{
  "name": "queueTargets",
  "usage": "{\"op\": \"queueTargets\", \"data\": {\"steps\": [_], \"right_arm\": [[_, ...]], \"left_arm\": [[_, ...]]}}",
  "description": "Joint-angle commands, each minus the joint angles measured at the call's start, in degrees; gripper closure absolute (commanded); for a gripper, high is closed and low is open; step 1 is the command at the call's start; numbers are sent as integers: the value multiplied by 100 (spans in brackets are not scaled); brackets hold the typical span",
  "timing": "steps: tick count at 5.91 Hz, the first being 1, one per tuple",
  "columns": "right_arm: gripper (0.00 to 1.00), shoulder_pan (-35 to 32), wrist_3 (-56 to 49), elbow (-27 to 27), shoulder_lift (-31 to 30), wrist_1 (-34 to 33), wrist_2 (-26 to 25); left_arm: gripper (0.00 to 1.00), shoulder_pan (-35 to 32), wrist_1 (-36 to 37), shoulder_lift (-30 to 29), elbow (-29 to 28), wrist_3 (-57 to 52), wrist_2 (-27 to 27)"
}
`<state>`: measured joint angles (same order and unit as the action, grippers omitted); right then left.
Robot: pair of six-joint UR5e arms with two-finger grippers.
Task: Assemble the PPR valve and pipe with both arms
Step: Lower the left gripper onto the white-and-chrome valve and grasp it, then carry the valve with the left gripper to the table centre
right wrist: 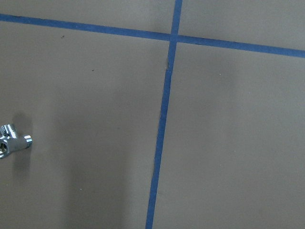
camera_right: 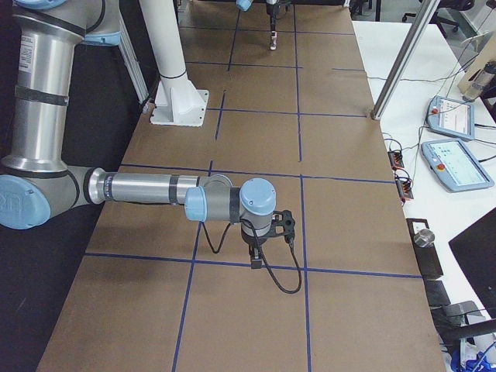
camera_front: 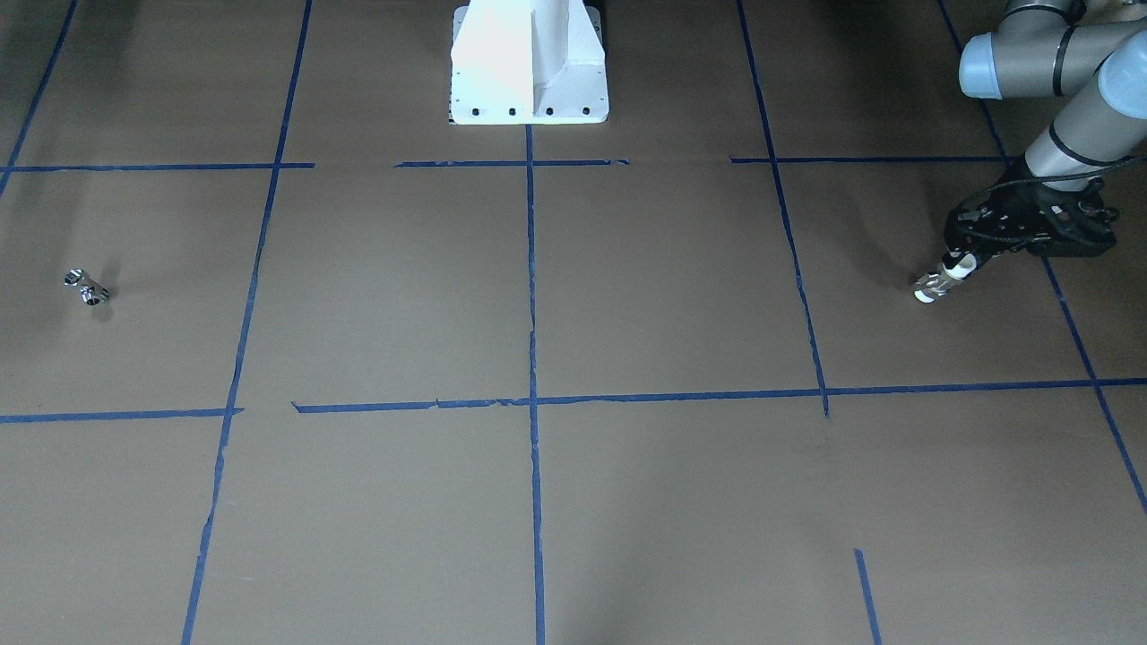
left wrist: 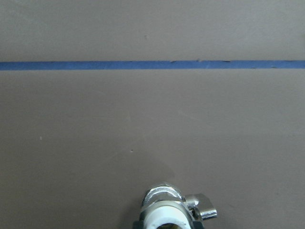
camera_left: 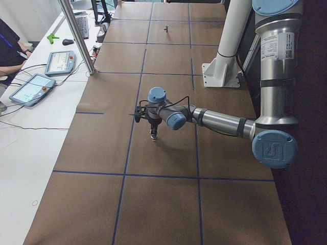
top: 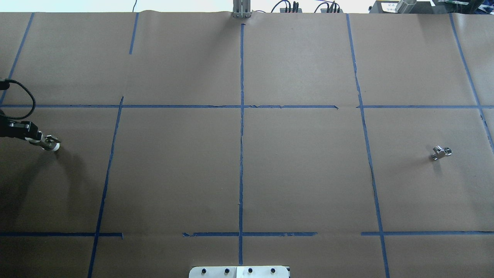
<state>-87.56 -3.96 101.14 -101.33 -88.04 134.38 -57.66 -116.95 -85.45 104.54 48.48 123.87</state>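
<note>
My left gripper (camera_front: 966, 260) is shut on a short white pipe with a chrome valve fitting (camera_front: 932, 287) on its end. The piece points down at the brown paper, close to it. It also shows in the overhead view (top: 51, 144) at the far left and at the bottom of the left wrist view (left wrist: 165, 210). A second small chrome valve (top: 440, 151) lies alone on the paper on my right side (camera_front: 86, 287), and at the left edge of the right wrist view (right wrist: 12, 143). My right gripper (camera_right: 256, 254) shows only in the exterior right view, above the paper; I cannot tell if it is open or shut.
Brown paper (top: 301, 170) marked with blue tape lines covers the table. The white pedestal base (camera_front: 529, 72) stands at the robot's side, mid-table. Tablets and cables (camera_right: 453, 163) lie on the white bench beyond the far edge.
</note>
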Motion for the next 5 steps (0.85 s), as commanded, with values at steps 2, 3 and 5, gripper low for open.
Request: {"op": "queueTargets", "data": {"steps": [2,3,5], "right_arm": [[0,28,0,3,0,24,1],[0,28,9,3,0,15,1],[0,37,9,3,0,24,36]], "left_arm": [[99,507,1309,-1022,505,2012,-64],[99,632,1881,-1584,672,2356,-73],[99,1559,3182,-3032,744,3706,-657]]}}
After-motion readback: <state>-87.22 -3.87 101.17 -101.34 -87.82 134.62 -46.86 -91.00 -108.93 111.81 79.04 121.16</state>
